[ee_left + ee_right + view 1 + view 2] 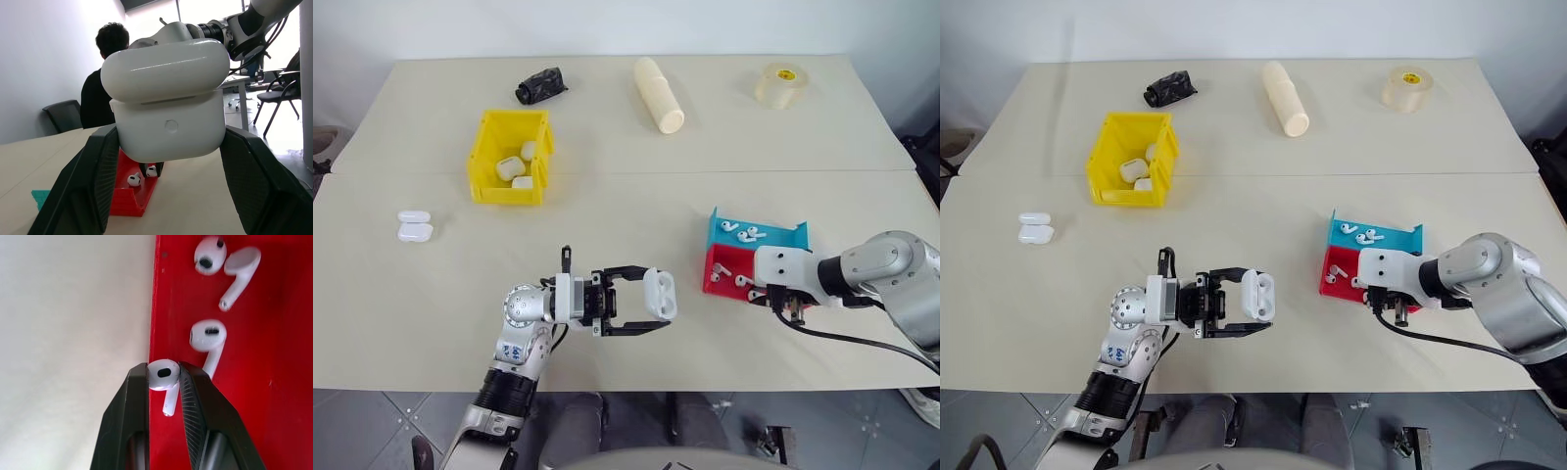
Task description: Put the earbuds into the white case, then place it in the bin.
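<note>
Spare case: one white case lies open near the left edge of the surface (607, 206), well apart from both arms.
Bin: the yellow bin (512, 157) stands on the left half of the surface, beyond the left arm, with a few white cases already inside.
Left pincer: the left pincer (651, 299) points toward the right arm and is pressed onto the white case (660, 294), one black finger on each side.
White case: glossy, rounded, held off the surface in front of the robot; its lid is open, a seam showing above a small round button in the left wrist view.
Key relation: the case lies to the left of the right pincer, with bare surface between; the right arm carries the earbud, the left arm only presents the case.
Right pincer: the right pincer (164, 377) is over the red tray (274, 382) and is pinching one earbud (164, 374) by its rounded head, the stem pointing back along the fingers.
Other earbuds: more white earbuds (210, 335) lie loose in the red tray, others in the teal tray (759, 235) just behind it.
Next move, as a judgement: the earbud must travel left to the case, whose lid is already open.
</note>
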